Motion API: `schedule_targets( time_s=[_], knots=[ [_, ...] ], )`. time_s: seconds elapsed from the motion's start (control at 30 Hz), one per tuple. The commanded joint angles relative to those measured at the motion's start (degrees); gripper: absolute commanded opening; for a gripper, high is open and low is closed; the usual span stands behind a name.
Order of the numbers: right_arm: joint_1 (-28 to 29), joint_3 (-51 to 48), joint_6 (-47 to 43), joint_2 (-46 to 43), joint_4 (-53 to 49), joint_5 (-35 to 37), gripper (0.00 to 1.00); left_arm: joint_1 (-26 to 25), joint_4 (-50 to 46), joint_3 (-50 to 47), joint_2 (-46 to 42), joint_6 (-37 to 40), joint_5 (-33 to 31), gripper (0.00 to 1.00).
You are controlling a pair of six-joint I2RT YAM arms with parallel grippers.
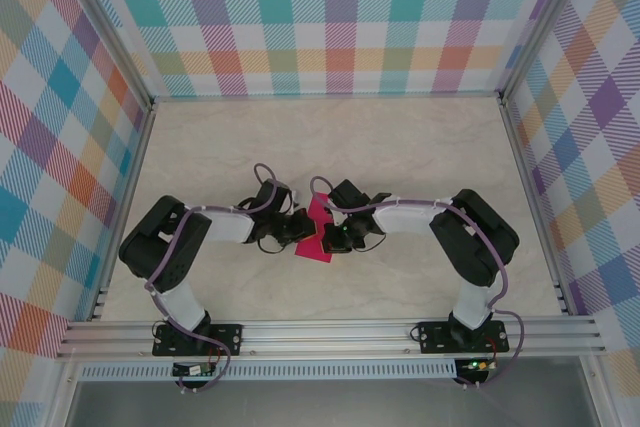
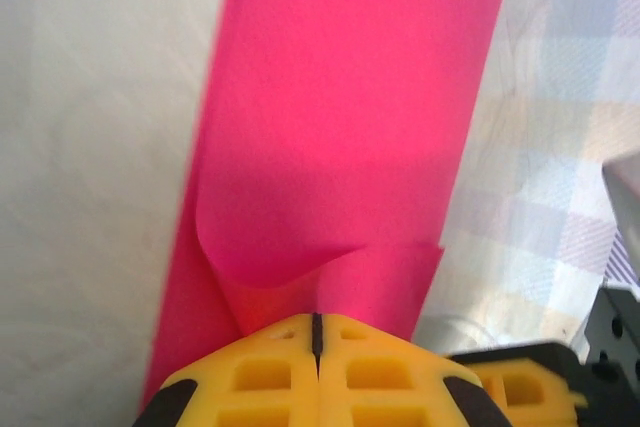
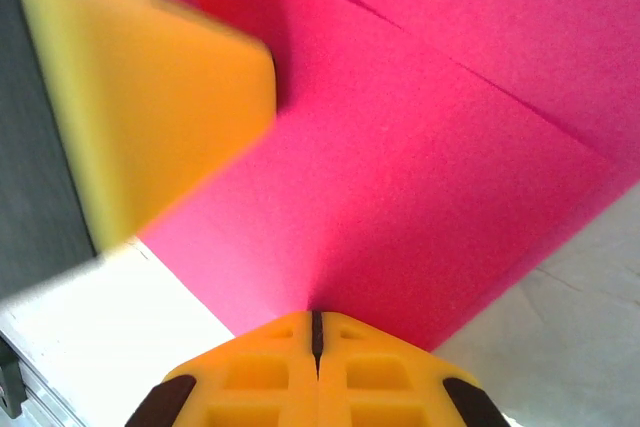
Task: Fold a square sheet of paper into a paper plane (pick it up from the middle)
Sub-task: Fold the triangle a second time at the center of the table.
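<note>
The square sheet of paper (image 1: 314, 250) is magenta-pink and hangs between my two grippers above the middle of the table, folded over into a long strip. In the left wrist view the sheet of paper (image 2: 340, 117) runs away from my left gripper (image 2: 317, 319), whose yellow jaws are shut on its near edge, where a flap curls over. My right gripper (image 3: 317, 315) is shut on another edge of the paper (image 3: 420, 177), which shows a diagonal fold line. From above, the left gripper (image 1: 298, 229) and right gripper (image 1: 337, 238) face each other closely.
The left gripper's yellow finger (image 3: 150, 97) looms blurred at the right wrist view's upper left. Part of the right gripper (image 2: 530, 387) shows at the left wrist view's lower right. Checked walls (image 1: 330, 17) enclose the beige table (image 1: 400, 137); an aluminium rail (image 1: 330, 332) runs along the near edge.
</note>
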Motion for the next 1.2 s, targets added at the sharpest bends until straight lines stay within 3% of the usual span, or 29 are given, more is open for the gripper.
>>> schedule_targets(
  time_s=[0.0,0.27,0.57,0.8,1.0,1.1,1.17],
  knots=[
    [0.4,-5.0,-1.6,4.2,-12.9,3.5,0.0,3.0,-3.4,1.9,2.5,2.9,-9.3,0.0],
    [0.1,-5.0,-1.4,3.7,-12.8,4.0,0.0,5.5,-4.3,3.9,4.5,3.8,-9.9,0.0],
    [0.0,-4.1,-0.5,2.8,-11.5,3.5,0.0,8.4,-9.4,8.3,1.0,8.1,-10.4,0.0],
    [0.0,1.8,0.5,0.8,-11.1,1.7,0.0,7.6,-8.5,6.2,-6.8,5.7,-5.9,0.0],
    [-0.3,10.3,2.6,-3.9,-9.3,1.2,0.0,4.7,-8.1,0.7,-13.3,1.1,-6.9,0.0],
    [-1.1,11.5,4.0,-5.6,-9.3,3.5,0.16,3.1,-9.1,-1.6,-15.6,-1.2,-8.9,0.01],
    [-2.4,11.1,4.3,-5.9,-9.7,4.6,0.28,2.2,-10.8,-2.3,-16.6,-2.7,-10.3,0.08]
  ],
)
